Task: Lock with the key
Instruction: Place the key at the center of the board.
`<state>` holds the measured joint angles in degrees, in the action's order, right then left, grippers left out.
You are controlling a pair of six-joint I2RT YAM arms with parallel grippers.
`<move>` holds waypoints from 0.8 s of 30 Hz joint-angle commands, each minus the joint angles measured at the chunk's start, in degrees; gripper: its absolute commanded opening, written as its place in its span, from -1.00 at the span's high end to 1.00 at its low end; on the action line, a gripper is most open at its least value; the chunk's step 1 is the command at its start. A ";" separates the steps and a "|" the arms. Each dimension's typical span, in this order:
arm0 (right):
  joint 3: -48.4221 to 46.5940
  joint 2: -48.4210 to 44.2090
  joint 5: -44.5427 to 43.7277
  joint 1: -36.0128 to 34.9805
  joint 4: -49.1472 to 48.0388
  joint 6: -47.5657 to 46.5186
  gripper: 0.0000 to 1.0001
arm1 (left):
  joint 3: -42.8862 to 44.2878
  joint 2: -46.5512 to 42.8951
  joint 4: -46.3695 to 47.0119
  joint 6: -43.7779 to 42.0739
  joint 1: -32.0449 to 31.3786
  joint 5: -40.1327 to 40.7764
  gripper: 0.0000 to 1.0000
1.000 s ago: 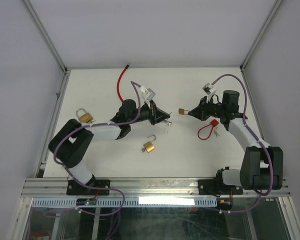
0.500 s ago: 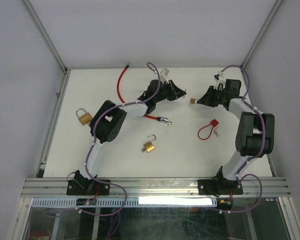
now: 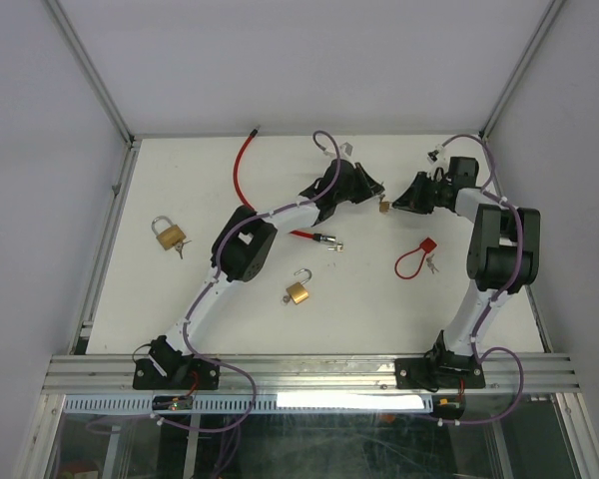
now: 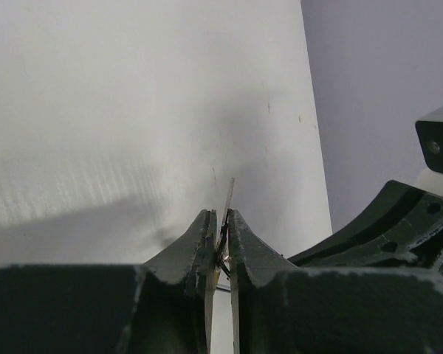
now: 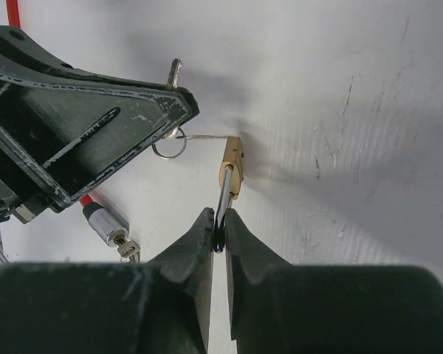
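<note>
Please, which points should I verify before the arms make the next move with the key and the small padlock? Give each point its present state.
1. The right gripper pinches the padlock by its shackle: ok.
2. The left gripper is closed on the key: ok.
3. The key tip meets the padlock body: ok.
4. The key is fully inserted: cannot tell.
5. The shackle is pushed shut: cannot tell.

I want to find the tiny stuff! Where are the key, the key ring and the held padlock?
key (image 4: 229,193), left wrist view, thin blade past the fingertips.
key ring (image 5: 167,158), right wrist view, lower edge of its wire loop.
held padlock (image 5: 232,166), right wrist view, brass body.
</note>
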<state>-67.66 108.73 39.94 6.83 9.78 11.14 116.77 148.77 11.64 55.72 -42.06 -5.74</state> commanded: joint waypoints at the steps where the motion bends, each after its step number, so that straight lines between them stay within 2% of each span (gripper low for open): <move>1: -2.64 0.34 1.83 -0.05 -0.06 -0.08 0.72 | 5.12 0.29 -1.97 -0.16 -0.35 4.58 0.69; 6: -3.42 -0.21 1.30 0.02 1.38 -2.94 0.46 | 4.45 -0.52 -3.11 -1.32 -0.42 6.48 0.29; 10: -3.99 -1.10 -0.57 0.00 3.32 -6.15 0.20 | 0.62 -4.26 -2.11 -4.09 -0.73 8.07 0.20; 13: -3.93 -3.08 -1.62 0.01 4.19 -8.53 0.02 | -4.74 -10.06 0.54 -9.38 -1.29 10.39 0.11; 16: -3.24 -6.01 -2.42 0.02 4.57 -10.75 -0.12 | -13.48 -17.67 4.87 -15.99 -2.06 13.35 -0.01; 19: -2.09 -9.00 -2.65 0.02 4.41 -12.43 -0.18 | -24.58 -26.60 12.42 -23.28 -2.66 14.33 -0.19; 24: -0.09 -13.30 -2.38 0.10 4.22 -14.80 -0.23 | -44.41 -41.01 25.86 -34.19 -2.76 11.73 -0.48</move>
<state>-68.51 101.43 37.60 6.83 15.33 -0.05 82.72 121.12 20.45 33.74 -44.36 6.04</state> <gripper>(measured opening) 0.610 0.703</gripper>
